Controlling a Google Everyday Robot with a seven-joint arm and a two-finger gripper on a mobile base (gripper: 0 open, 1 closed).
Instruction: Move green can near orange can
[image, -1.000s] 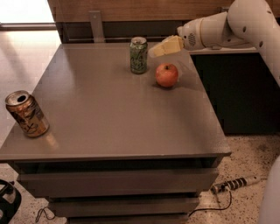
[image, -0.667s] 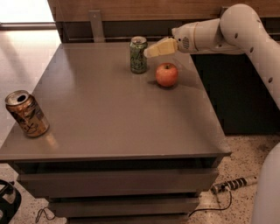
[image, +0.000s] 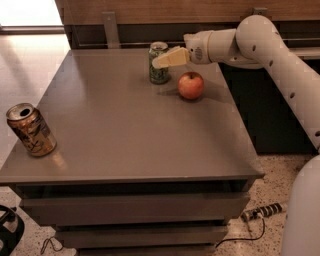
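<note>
The green can (image: 158, 68) stands upright at the back of the grey table (image: 130, 130), pale green with a silver top. The orange can (image: 31, 130) stands near the table's front left corner, orange-brown with swirly print. My gripper (image: 161, 61) reaches in from the right on the white arm (image: 260, 40); its cream fingers overlap the green can's upper right side.
A red-orange apple (image: 191, 85) sits just right of the green can, under my arm. A wooden wall panel (image: 150, 10) runs behind the table. A cable (image: 255, 220) lies on the speckled floor at the right.
My arm has moved left, bringing the gripper from beside the green can to over its upper right side. The cans and the apple have not moved.
</note>
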